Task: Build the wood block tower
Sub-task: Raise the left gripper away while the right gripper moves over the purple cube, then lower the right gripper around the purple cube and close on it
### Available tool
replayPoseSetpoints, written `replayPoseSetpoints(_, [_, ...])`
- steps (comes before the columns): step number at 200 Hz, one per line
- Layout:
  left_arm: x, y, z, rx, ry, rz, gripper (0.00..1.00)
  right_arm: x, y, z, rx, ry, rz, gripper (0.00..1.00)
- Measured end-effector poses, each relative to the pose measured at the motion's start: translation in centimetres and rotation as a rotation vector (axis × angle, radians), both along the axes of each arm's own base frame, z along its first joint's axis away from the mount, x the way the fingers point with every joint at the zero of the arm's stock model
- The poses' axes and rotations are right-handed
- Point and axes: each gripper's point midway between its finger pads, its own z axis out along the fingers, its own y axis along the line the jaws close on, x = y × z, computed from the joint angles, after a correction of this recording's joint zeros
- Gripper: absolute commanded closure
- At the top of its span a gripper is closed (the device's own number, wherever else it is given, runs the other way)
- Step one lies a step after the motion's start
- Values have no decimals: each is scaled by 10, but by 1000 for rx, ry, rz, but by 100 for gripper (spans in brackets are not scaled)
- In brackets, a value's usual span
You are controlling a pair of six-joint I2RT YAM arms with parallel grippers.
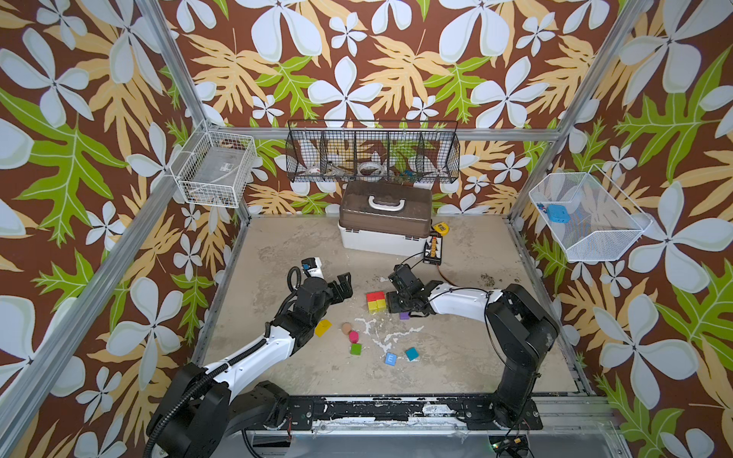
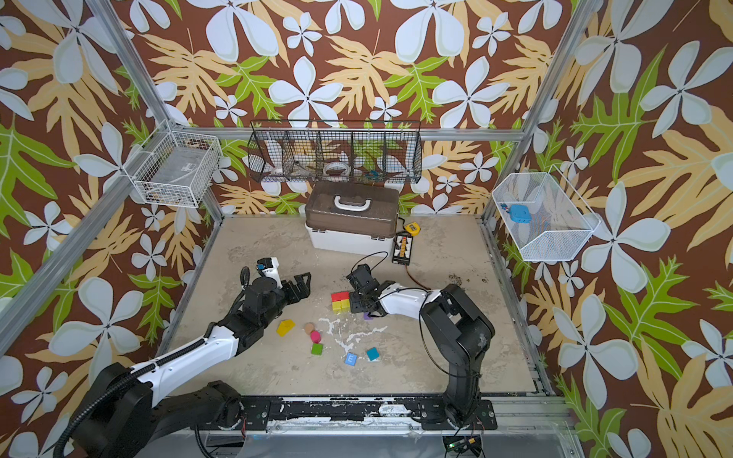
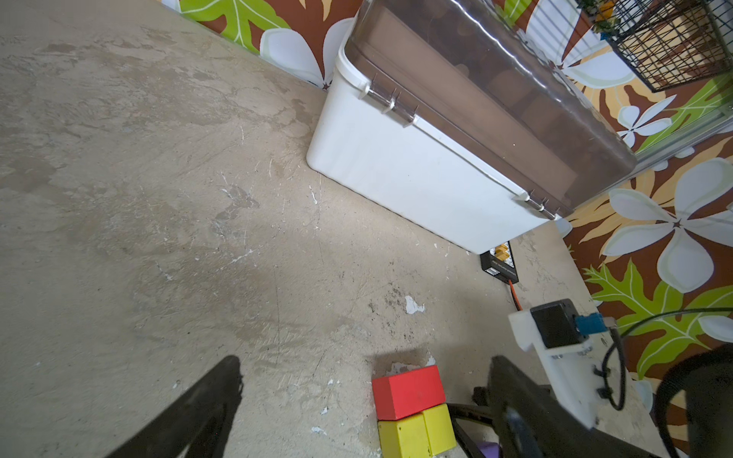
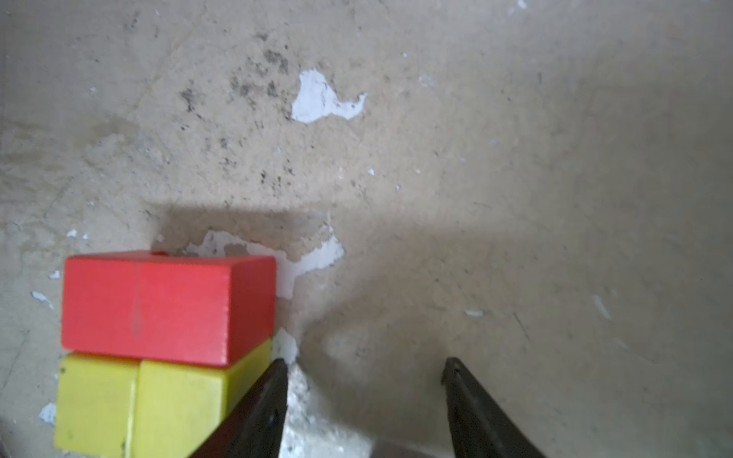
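Wood block tower (image 1: 375, 301): we find only a low start standing near mid-floor (image 1: 456, 337), a red block (image 4: 158, 305) that lies on the floor against two yellow cubes (image 4: 139, 404) set side by side. The other pieces lie loose, nearer the arm bases: yellow wedge (image 1: 323, 327), tan cylinder (image 1: 347, 327), pink cylinder (image 1: 353, 337), green cube (image 1: 355, 349), blue "E" cube (image 1: 390, 359) and teal cube (image 1: 411, 353). A purple block (image 1: 404, 316) lies just beside the right arm's wrist.

Handling: we judge these pieces light, rigid and smooth-painted, so liable to slip in a loose pinch. Cubes should be taken on two opposite flat faces, cylinders across their round sides, and the wedge by its flat end faces, not its slopes. The red and yellow blocks would not topple at a slight knock.

Grippers: the left gripper (image 1: 349, 286) stands wide open and empty, apart from the red and yellow blocks. The right gripper (image 4: 363, 365) is partly open over bare floor, holding nothing. One finger is right at a yellow cube's corner; we cannot tell whether it touches.

Containers:
- The white box (image 1: 377, 238) at the back has its brown lid (image 1: 384, 214) shut; contents cannot be made out.
- The black wire basket (image 1: 357, 150) holds tape rolls (image 1: 371, 168) and small oddments.
- The white wire basket (image 1: 214, 186) holds something clear.
- The white mesh basket (image 1: 603, 242) holds a blue item (image 1: 557, 212).
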Motion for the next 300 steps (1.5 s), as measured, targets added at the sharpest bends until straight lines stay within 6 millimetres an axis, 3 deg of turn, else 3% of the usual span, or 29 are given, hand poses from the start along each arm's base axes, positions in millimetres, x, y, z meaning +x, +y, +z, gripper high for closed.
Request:
replayPoseSetpoints(41, [4, -2, -8, 11, 22, -3, 3, -22, -28, 21, 10, -40, -44, 33])
replayPoseSetpoints(71, [5, -2, -3, 13, 10, 4, 3, -38, -43, 15, -4, -31, -59, 34])
replayPoseSetpoints(117, [4, 1, 6, 10, -15, 14, 3, -36, -29, 3, -9, -7, -46, 36])
replayPoseSetpoints(153, [4, 2, 6, 10, -16, 17, 3, -38, -16, 8, -7, -24, -19, 36])
replayPoseSetpoints(300, [4, 2, 7, 11, -19, 15, 3, -34, -17, -9, -65, 7, -28, 50])
